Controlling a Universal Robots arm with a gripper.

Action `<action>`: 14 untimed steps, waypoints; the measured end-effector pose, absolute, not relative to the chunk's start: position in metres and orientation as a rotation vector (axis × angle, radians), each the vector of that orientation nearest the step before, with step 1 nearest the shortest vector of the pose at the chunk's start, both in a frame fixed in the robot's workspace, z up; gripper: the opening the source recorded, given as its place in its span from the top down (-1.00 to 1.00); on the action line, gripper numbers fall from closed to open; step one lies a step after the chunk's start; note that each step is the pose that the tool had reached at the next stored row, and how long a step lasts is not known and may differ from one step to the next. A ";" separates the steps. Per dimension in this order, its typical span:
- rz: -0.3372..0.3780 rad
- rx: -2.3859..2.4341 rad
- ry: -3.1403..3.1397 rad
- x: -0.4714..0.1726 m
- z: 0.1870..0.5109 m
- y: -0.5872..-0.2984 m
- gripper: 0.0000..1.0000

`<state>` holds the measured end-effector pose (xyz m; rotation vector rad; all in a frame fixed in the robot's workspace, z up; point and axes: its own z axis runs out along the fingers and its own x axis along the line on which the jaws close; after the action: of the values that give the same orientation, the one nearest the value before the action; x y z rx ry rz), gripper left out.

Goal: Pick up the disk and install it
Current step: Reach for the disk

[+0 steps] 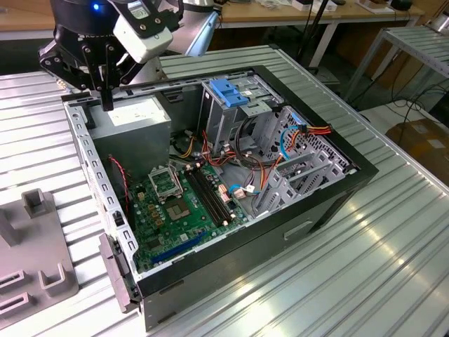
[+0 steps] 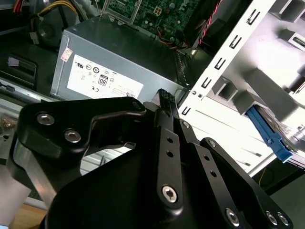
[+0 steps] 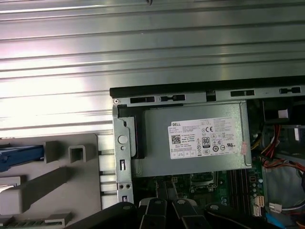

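Disk (image 3: 19, 157), a flat drive edged by a light-blue plastic rail, lies in the grey plastic fixture (image 3: 78, 200) just beside the open black computer case (image 1: 330, 210), not yet grasped.
The black two-finger gripper (image 1: 105, 104) hangs over the grey metal power supply box (image 1: 137, 130) at the case corner, its fingers pressed together and empty. For a good pick I would open the jaws wide first, come straight down on the disk's long edges, and keep clear of the fixture's posts.

Likely lab, open computer case (image 1: 245, 265), workbenches (image 1: 280, 12)
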<state>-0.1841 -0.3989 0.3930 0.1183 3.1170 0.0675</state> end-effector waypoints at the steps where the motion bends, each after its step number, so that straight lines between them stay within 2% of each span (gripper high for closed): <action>1: 0.067 0.118 3.117 -0.185 0.393 -0.399 0.80; 14: 0.067 0.118 3.117 -0.194 0.393 -0.399 0.80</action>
<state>-0.1944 -0.3989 0.3929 0.1183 3.1172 0.0675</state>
